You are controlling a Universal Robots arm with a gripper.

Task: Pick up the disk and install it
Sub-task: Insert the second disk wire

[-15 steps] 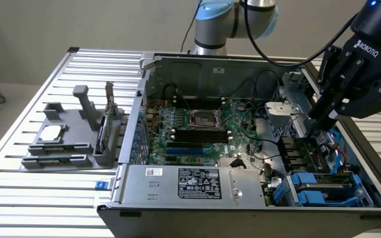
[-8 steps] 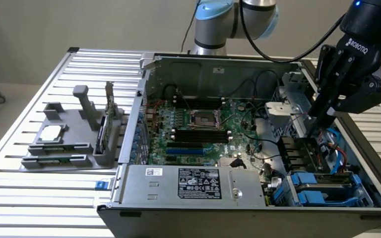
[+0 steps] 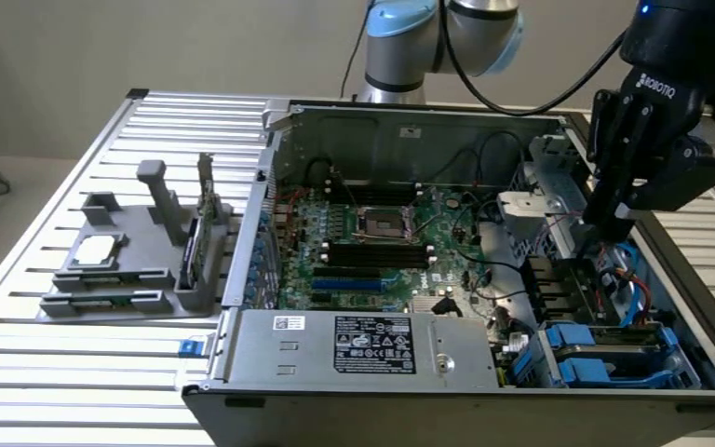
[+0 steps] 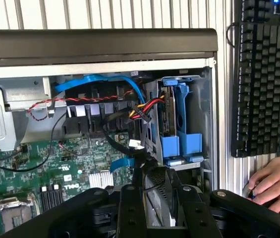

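- exterior view: the robotiq gripper [image 3: 614, 223] hangs over the open computer case [image 3: 482, 121], at the exterior view's right, its tip above the cables behind the drive bay.
- exterior view: the disk [image 3: 613, 358] sits in the blue-railed bay at the case's near right corner, below and in front of the gripper.
- exterior view: the motherboard [image 3: 370, 247] lies on the case floor, with the grey power supply [image 3: 357, 349] along the near wall.
- exterior view: a grey parts holder [image 3: 134, 265] stands on the slatted bench [image 3: 34, 372], apart from the case.
- wrist view: the disk [image 4: 172, 116] stands on edge between blue rails, seated in its bay.
- wrist view: the jaws are half closed and hold something.
- wrist view: a black keyboard [image 4: 261, 74] lies beside the case, and a person's hand [image 4: 276, 181] rests near it.
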